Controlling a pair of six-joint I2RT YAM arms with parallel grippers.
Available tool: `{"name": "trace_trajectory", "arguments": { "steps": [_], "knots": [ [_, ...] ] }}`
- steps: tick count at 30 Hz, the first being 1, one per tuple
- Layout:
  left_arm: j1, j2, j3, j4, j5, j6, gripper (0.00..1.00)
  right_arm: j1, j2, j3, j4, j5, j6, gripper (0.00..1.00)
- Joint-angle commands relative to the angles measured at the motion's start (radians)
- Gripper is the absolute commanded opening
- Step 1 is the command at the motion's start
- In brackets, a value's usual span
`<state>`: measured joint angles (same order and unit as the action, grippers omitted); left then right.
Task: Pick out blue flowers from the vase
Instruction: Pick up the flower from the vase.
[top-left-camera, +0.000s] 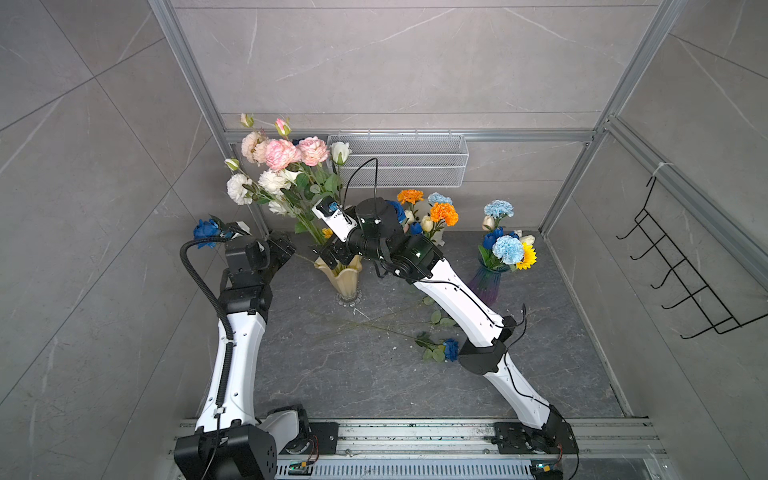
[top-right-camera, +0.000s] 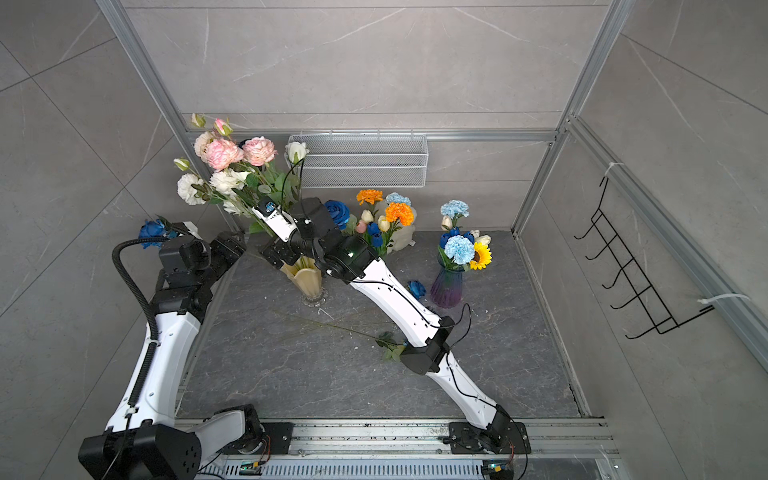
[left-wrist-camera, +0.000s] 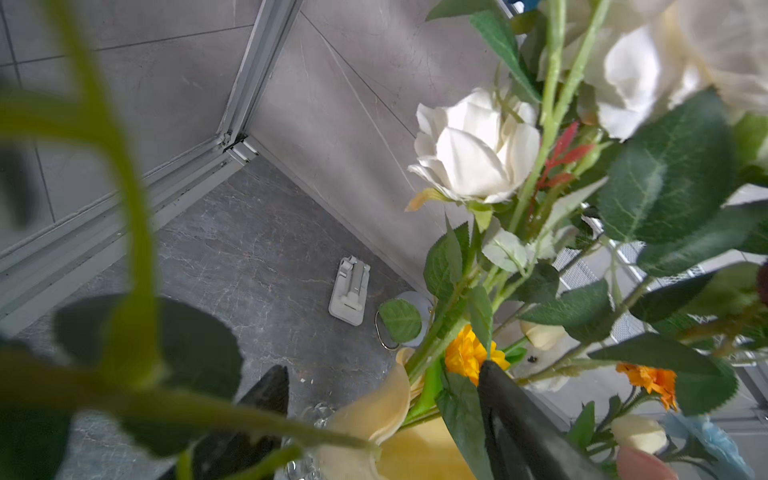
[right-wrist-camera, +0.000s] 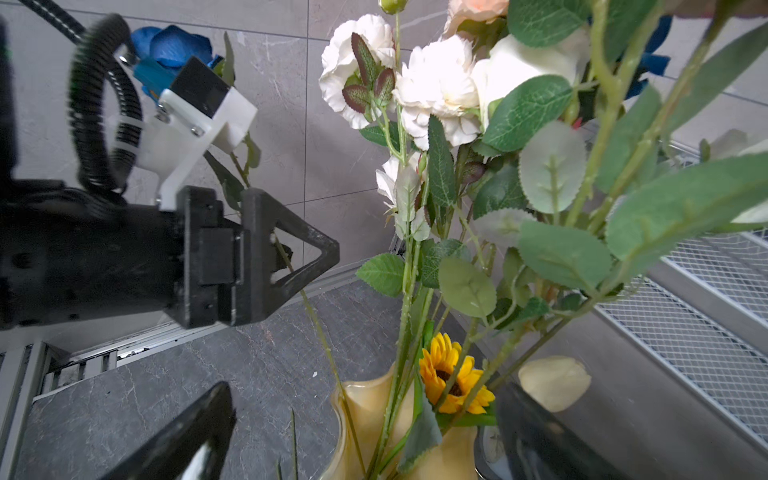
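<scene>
A: In a top view, 1 blue rose (top-left-camera: 450, 349) lies on the surface (top-left-camera: 332, 382). Pale blue carnations (top-left-camera: 508, 248) sit in the purple vase (top-left-camera: 484, 286).
B: Left wrist: our left end effector (left-wrist-camera: 386, 368) gapes around a green stem (left-wrist-camera: 137, 249), unclamped.
A: Right wrist: our right end effector (right-wrist-camera: 363, 386) stands wide open, empty, by the yellow vase (right-wrist-camera: 365, 415). Most remains, we judge.

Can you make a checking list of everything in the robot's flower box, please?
Surface: dark stone tabletop, white crumbs, loose stems.
Job's things: leaning blue rose, stem passing through left gripper; loose blue rose lying flat; cream vase upright.
Clutter: purple vase, orange carnations.
Grippers: left gripper open; right gripper open, straddling cream vase.
Cables: black conduit on left arm; thin loop above right wrist.
Surroundings: mesh basket, hook rack, grey tiled walls.
</scene>
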<state>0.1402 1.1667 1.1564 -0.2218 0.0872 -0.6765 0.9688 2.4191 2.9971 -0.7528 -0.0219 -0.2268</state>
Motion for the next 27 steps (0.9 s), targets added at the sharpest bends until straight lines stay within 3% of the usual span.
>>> {"name": "trace_trajectory", "arguments": {
  "steps": [1,3,8,12,17,27],
  "knots": [
    [0.006,0.016,-0.01,0.092,-0.036,0.023,0.68,0.028,-0.077,0.025,-0.049,0.033,-0.033,1.0],
    [0.006,0.02,-0.027,0.121,-0.041,0.021,0.6,0.036,-0.104,0.022,-0.063,0.048,-0.04,1.0],
    [0.007,0.013,-0.043,0.18,-0.05,0.02,0.19,0.055,-0.208,-0.057,-0.074,0.07,-0.056,0.99],
    [0.006,0.005,-0.03,0.21,-0.046,0.054,0.02,0.068,-0.342,-0.241,0.008,0.078,-0.059,1.0],
    [0.006,0.001,0.03,0.217,-0.013,0.121,0.0,0.067,-0.535,-0.532,0.154,0.115,-0.069,1.0],
    [0.006,-0.063,0.169,0.208,0.069,0.188,0.0,0.068,-0.702,-0.658,0.161,0.235,-0.123,1.0]
  ]
}}
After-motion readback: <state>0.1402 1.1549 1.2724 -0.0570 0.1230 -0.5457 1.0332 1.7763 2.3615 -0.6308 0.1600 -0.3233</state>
